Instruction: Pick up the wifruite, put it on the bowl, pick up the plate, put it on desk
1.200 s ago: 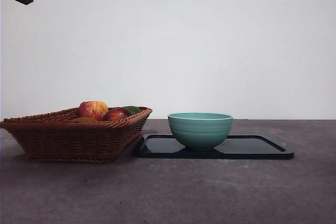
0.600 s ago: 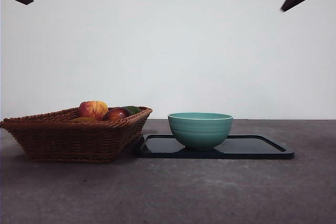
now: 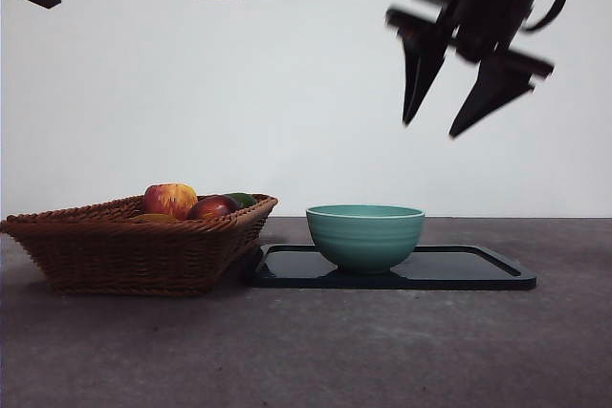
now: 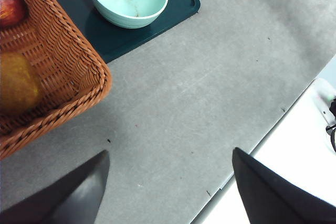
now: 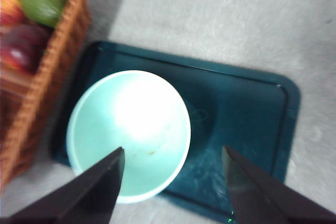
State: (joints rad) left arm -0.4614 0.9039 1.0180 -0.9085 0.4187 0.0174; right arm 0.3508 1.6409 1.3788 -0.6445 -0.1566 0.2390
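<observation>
The wifruite (image 3: pixel 151 219) is found in the wicker basket (image 3: pixel 115 255), at the worktop's (image 3: pixel 316 351) left side in the front view. Only a low brown strip of it is seen over the woven rim, below the apple (image 3: pixel 170 200). From this strip its long axis seems to lie flat and not upright. In the left wrist view it (image 4: pixel 16 82) is blurred, so which way its ends point cannot be told. A dark red fruit (image 3: pixel 212 207) and a green fruit (image 3: pixel 242 200) are placed beside the apple.

The bowl (image 3: pixel 364 236) stands upright on the black tray (image 3: pixel 478 269), just beside the basket, and nothing is seen inside it.

The right end effector (image 3: pixel 431 128) is seen high above the bowl, well apart from it, with its two jaws spread and nothing between them. One second ago it was not seen in the front view at all, and half a second ago only two dark tips were shown at the top edge. The fruits, the basket, the bowl and the tray are unchanged.

The left end effector (image 4: pixel 170 152) is held over bare worktop, its jaws spread wide and empty.
</observation>
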